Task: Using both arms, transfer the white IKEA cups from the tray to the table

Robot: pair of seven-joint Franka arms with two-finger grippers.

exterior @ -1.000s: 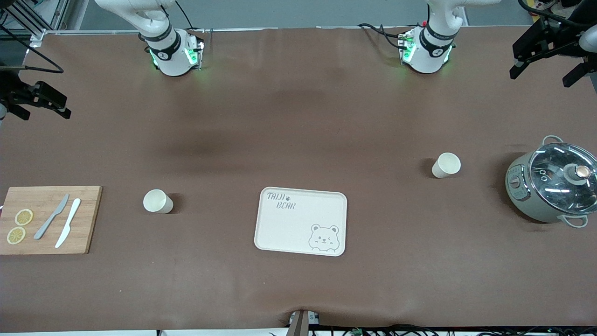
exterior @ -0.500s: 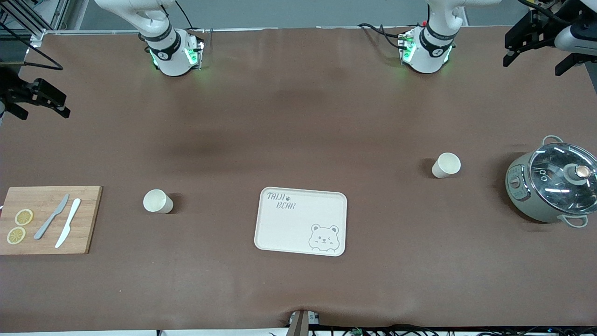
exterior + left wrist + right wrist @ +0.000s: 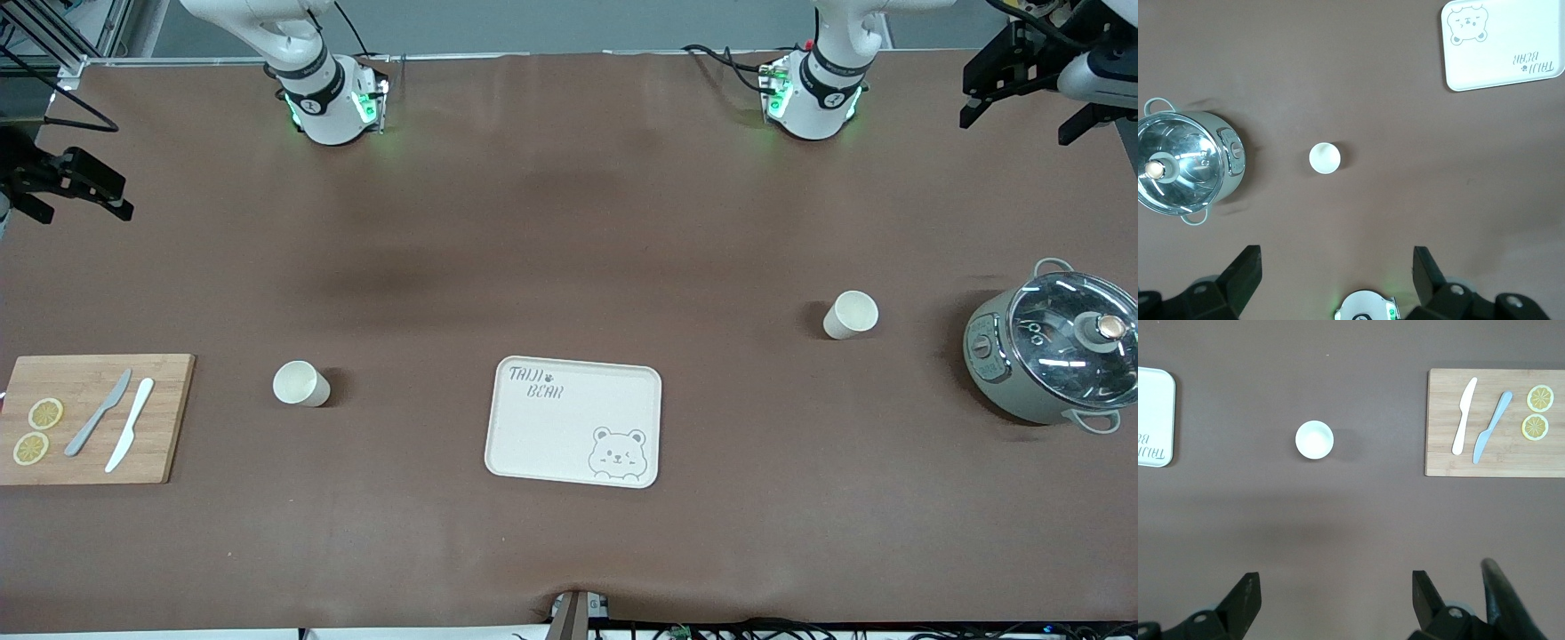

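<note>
A robot lab bench set up as a mock kitchen: two arm bases (image 3: pixel 331 105) bolted along a brown-covered table (image 3: pixel 569 551), cables trailing past its edge, with staged household props, a lidded pot (image 3: pixel 1053 356), a bear-print tray (image 3: pixel 533 436) and a cutting board (image 3: pixel 169 418) with knives.

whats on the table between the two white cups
Only the bear-print tray lies between the cup near the cutting board and the cup near the pot, slightly nearer the camera; front view shows this.
</note>
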